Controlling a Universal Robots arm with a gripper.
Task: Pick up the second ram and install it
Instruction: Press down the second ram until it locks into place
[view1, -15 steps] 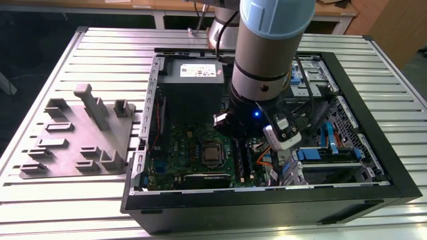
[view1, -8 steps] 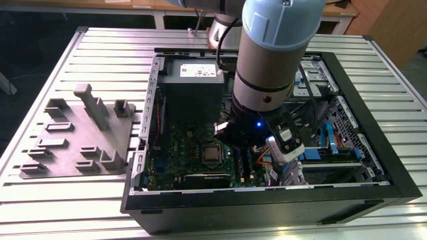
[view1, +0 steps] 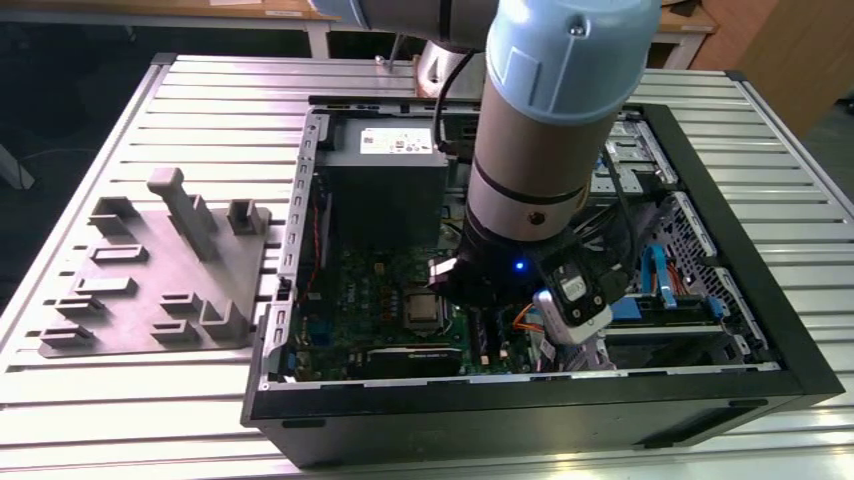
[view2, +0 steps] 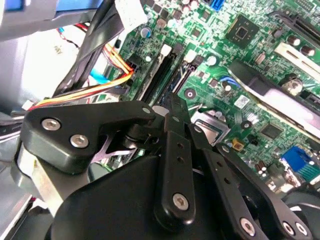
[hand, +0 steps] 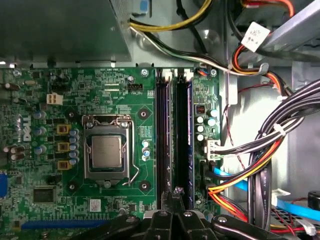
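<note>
Exterior view: open black sheet-metal computer case (view1: 534, 420) lying on a ribbed, pale metal table (view1: 200, 110). On that view's left, a matte grey moulded fixture plate (view1: 147, 270) with upright blocks and slots. Thick cylindrical arm (view1: 547, 130), pale blue cap over a beige sleeve, coming down steeply into the case, its wrist low over the board with a small blue light (view1: 518, 266) lit.

First wrist view: glossy green motherboard (hand: 60, 105), densely studded with small components. Square silver chip in a metal-framed socket (hand: 106, 152). Beside it, two long narrow parallel tracks. Nearer the socket, a black plastic slot rail (hand: 162, 150). Farther from the socket, what appears to be the second ram (hand: 183, 140), a thin dark stick with a bluish tint, seen edge-on and standing in its rail. Cannot tell whether fully seated or latched. Beyond it, bundled cables (hand: 250, 175) in black, orange, yellow and red.

Gripper (hand: 176, 192): black, hard-edged linkage with bright screw heads. Fingers drawn together to a point, no gap visible, nothing seen clamped between them. Tip poised over one end of the two tracks, between them and near the stick. Contact with the stick not determinable.

Second wrist view: same gripper (view2: 172, 107) from close behind and at a slant, showing its hinged links and rivets, with the motherboard (view2: 260, 30) tilted beyond and the rails running away from the tip. The stick not clearly distinguishable there.
</note>
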